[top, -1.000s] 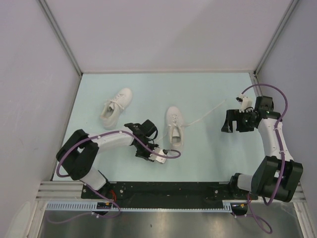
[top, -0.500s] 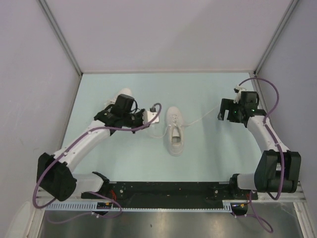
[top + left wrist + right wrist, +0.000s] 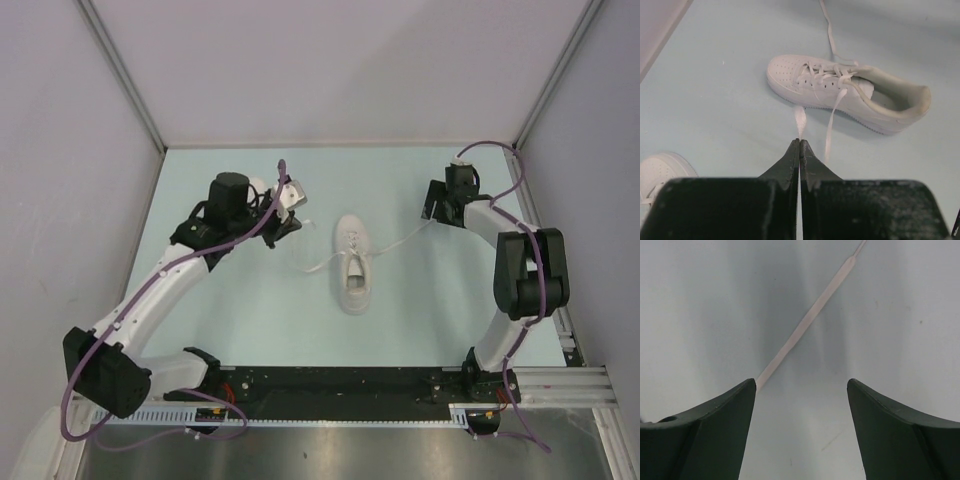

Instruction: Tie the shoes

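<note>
Now, the small white lace-up sneaker (image 3: 355,270) lies untied in the middle of the pale blue table (image 3: 430,320), toe away from the arm bases; the second white sneaker (image 3: 657,172) lies to its left, near the left arm. Your left claw (image 3: 799,143) is clenched on the thin white left lace (image 3: 800,119) near its end, and the right claw (image 3: 801,384) stands released above the flat right lace (image 3: 807,325), which runs between its jaws. Bring the right claw down, close it fully on that lace, then pull both ends evenly so the sneaker does not turn.
</note>
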Robot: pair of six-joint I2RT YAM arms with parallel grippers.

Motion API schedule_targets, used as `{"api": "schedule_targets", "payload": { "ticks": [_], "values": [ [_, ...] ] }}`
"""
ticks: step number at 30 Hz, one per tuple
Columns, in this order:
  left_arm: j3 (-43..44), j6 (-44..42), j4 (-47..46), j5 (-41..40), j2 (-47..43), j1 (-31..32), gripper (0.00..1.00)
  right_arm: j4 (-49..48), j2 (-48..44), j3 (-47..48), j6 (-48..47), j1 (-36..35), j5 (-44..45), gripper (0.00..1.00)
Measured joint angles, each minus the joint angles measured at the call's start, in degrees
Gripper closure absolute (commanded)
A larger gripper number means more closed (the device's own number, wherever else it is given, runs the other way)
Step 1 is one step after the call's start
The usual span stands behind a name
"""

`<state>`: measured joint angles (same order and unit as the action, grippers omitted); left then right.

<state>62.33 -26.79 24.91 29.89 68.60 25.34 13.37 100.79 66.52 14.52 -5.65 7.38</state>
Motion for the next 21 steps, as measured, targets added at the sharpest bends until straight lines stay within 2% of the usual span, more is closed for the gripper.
{"api": "schedule_targets", "payload": {
  "ticks": [5, 14, 16, 17, 19, 20, 21],
  "values": [
    [0.83, 4.11, -1.88, 0.96, 1.55, -0.02, 1.00, -0.33, 4.98, 1.18, 1.66, -0.48, 0.52, 0.27],
    [1.05, 5.79, -1.64, 1.75, 2.27, -0.35, 1.00, -0.66, 11.43, 6.23, 3.02, -1.81, 1.20, 0.30],
    [1.25, 5.77, -1.42, 1.81, 2.27, -0.42, 1.00, -0.17, 13.20, 8.57, 3.06, -2.05, 1.44, 0.39],
    [1.42, 5.77, -1.22, 1.81, 2.27, -0.42, 1.00, -0.07, 13.75, 9.35, 3.13, -2.08, 1.25, 0.51],
    [1.95, 5.73, -0.72, 1.81, 2.32, -0.57, 1.00, 0.24, 14.75, 10.64, 3.48, -2.16, 0.92, 0.64],
    [2.32, 5.70, -0.50, 1.81, 2.36, -0.68, 1.00, 0.59, 15.12, 11.06, 3.28, -2.16, 0.96, 0.80],
    [2.73, 5.66, -0.26, 1.81, 2.49, -0.76, 1.00, 0.92, 15.23, 11.23, 3.08, -2.12, 0.85, 0.89]
  ]
}}
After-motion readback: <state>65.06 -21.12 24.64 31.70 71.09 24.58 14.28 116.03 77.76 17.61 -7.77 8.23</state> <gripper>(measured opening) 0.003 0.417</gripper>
